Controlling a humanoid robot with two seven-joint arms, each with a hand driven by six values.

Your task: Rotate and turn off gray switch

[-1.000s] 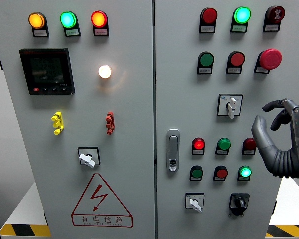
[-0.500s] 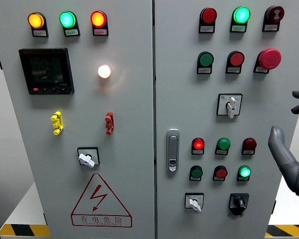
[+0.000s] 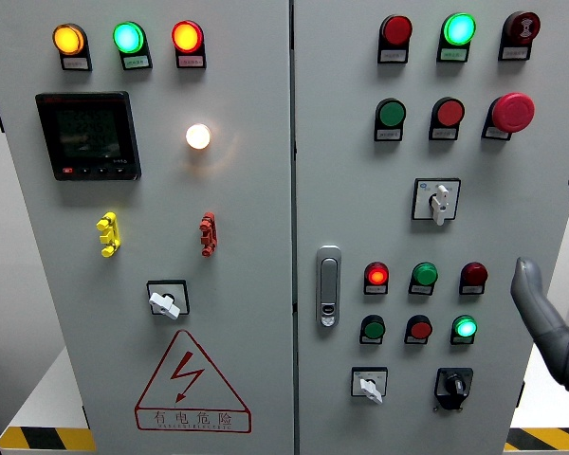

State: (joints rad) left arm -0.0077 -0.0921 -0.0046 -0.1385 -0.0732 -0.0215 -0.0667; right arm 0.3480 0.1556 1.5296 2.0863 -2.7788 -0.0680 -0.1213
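My right hand (image 3: 550, 322) sits at the right edge of the view, mostly cut off; only a dark thumb-like finger and the tip of another finger show, so I cannot tell how its fingers are set. It touches nothing and stands well apart from the panel's knobs. The gray rotary switch with a pale lever on a white square plate (image 3: 437, 201) sits on the right door of the gray metal cabinet (image 3: 341, 171), lever pointing straight down. I judge the turn may be finished, though nothing here confirms it is off.
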